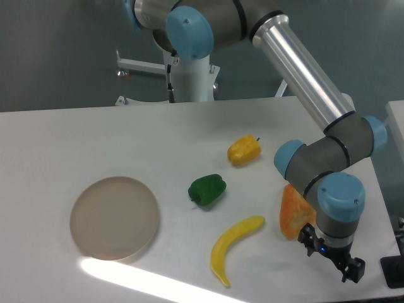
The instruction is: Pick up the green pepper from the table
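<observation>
The green pepper (pixel 206 190) is seen lying on the white table (pixel 95 132) just right of the frame's centre, untouched, with a yellow pepper (pixel 243 150) above and to its right and a yellow banana (pixel 232 247) below it. Down at the lower right the gripper (pixel 332 256) is found well apart from the pepper, fingers spread and nothing held, an orange pepper (pixel 291 211) partly hidden behind the wrist. A round beige plate (pixel 114 218) is set at the lower left.

Arm (pixel 303 69) reaches from top down to lower right, wrist bent downward; gripper (pixel 332 257) low near table edge, fingers apart, holding nothing.
</observation>
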Controlling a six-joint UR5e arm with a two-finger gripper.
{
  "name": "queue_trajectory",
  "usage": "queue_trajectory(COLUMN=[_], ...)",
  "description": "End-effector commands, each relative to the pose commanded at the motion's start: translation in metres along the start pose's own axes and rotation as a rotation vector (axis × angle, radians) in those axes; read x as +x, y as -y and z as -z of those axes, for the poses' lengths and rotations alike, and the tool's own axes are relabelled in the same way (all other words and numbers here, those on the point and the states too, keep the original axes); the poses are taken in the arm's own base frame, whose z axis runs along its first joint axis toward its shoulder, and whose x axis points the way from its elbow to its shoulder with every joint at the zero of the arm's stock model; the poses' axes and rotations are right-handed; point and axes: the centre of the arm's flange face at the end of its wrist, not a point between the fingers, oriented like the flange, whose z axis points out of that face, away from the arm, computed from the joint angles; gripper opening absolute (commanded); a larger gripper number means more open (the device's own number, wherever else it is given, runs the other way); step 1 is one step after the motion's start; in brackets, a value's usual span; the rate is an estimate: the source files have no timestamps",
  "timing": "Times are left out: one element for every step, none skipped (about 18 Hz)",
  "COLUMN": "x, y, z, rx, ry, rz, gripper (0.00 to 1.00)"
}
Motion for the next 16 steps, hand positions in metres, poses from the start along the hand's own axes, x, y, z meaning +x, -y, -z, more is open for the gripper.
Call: queue_trajectory(x=[0.003,0.004,0.004,0.004,0.006,0.008,0.009,0.009,0.009,0.010,0.016,0.023,0.028,0.035,0.042,0.051], y=[0.002,0.003,0.004,0.004,0.005,0.005,0.006,0.006,0.006,0.007,0.010,0.010,0.007,0.006,0.004,0.001], z=[-0.003,-0.002,-0.002,0.000,-0.001,0.000,0.003,0.006,0.009,0.011,0.012,0.015,0.020,0.024,0.028,0.031], rx=[0.001,0.001,0.004,0.009,0.012,0.013,0.015,0.016,0.017,0.016,0.015,0.013,0.013,0.017,0.014,0.006], ry=[-0.006,-0.006,-0.007,-0.007,-0.014,-0.018,-0.018,-0.017,-0.014,-0.015,-0.024,-0.038,-0.048,-0.060,-0.074,-0.091], rz=[-0.003,-0.003,0.003,0.008,0.006,0.007,0.006,0.006,0.006,0.006,0.006,0.011,0.023,0.029,0.040,0.056], gripper=[1.00,1.00,1.00,1.00,1.00,1.00,1.00,1.00,1.00,1.00,1.00,1.00,1.00,1.00,1.00,1.00])
